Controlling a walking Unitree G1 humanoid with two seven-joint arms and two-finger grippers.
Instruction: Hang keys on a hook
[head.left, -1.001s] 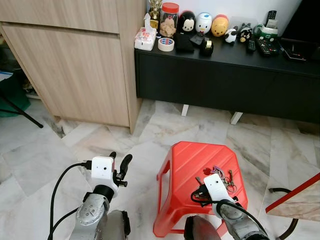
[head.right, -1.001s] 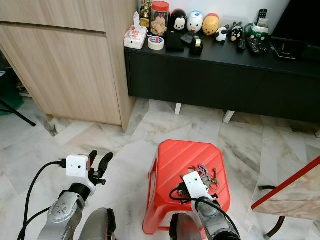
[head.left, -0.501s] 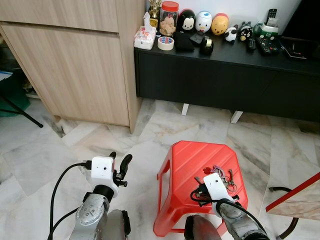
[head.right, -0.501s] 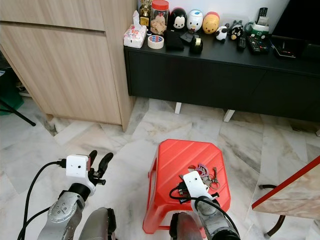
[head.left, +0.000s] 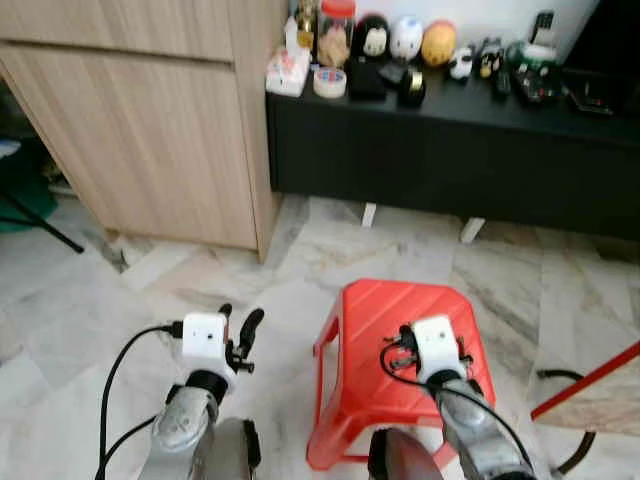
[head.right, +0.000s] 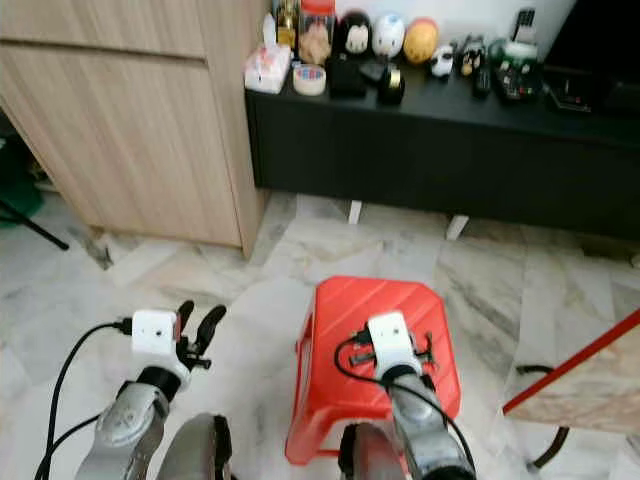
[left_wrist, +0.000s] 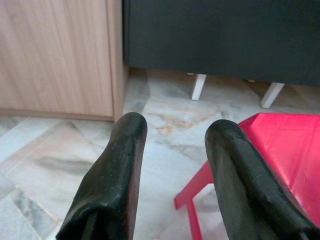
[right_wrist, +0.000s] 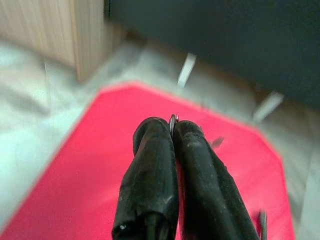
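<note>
Keys (right_wrist: 173, 120) pinched between claw fingertips

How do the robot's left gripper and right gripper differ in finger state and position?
The left gripper has its fingers spread apart with nothing between them; the right gripper is pressed shut on a metal key ring. The left hangs over marble floor, the right over the red stool. Both have black fingers.

A bright red plastic stool (head.left: 385, 330) on a white and grey veined marble floor (head.left: 80, 300), beside a light wood-grain cabinet (head.left: 150, 130) and a matte black sideboard (head.left: 450, 160).
</note>
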